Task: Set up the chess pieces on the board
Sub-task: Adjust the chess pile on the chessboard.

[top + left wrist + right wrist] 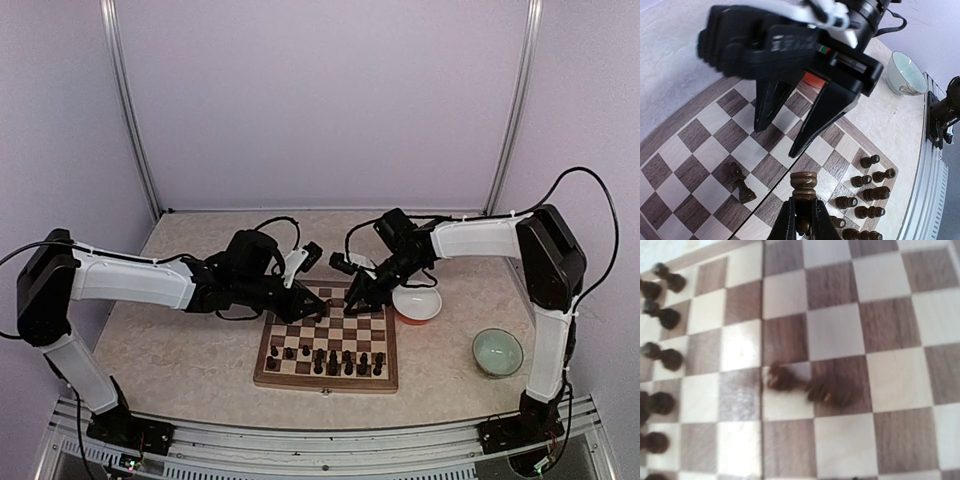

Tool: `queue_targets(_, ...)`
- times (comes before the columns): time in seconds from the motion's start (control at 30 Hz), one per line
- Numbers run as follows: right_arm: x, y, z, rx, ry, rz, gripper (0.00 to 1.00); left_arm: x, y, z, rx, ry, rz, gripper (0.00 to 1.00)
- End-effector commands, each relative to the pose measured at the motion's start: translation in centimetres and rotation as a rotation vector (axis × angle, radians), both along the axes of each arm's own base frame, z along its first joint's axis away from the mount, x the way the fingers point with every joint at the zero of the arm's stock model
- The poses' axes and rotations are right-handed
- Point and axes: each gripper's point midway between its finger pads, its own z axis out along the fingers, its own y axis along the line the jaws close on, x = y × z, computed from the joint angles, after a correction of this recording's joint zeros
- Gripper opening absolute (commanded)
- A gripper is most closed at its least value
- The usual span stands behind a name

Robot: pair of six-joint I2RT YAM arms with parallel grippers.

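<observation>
The board lies between the two arms. Several dark chess pieces stand on its near rows and show again in the left wrist view, chess pieces. My left gripper is shut on a dark brown piece with a ringed top, held above the board. One more piece lies on its side on the squares; in the right wrist view that lying piece is blurred. My right gripper hangs open just above the board's far side, with nothing between its fingers.
A white bowl with an orange outside sits just right of the board's far corner, under the right arm. A pale green bowl stands further right, near the table's front. The two grippers are close together over the board's far half.
</observation>
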Motion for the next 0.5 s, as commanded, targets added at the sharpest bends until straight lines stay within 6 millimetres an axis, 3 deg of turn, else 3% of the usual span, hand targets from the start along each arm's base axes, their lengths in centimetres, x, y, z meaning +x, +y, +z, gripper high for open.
queue_targets(0.0, -0.6, -0.5, 4.0, 0.031, -0.141, 0.054, 0.43, -0.2, 1.8, 1.5, 0.015, 0.054, 0.004, 0.05)
queue_targets(0.17, -0.9, -0.7, 6.4, 0.041, -0.256, 0.088, 0.42, -0.4, 2.3, 2.3, -0.033, 0.146, -0.01, 0.06)
queue_targets(0.3, -1.4, 0.3, 8.6, 0.024, -0.407, 0.14, 0.43, -1.2, 1.5, 3.1, -0.083, 0.222, -0.051, 0.06)
queue_targets(0.47, -3.0, 2.5, 8.8, -0.042, -0.523, 0.208, 0.43, -1.8, 0.5, 4.5, -0.132, 0.271, -0.096, 0.06)
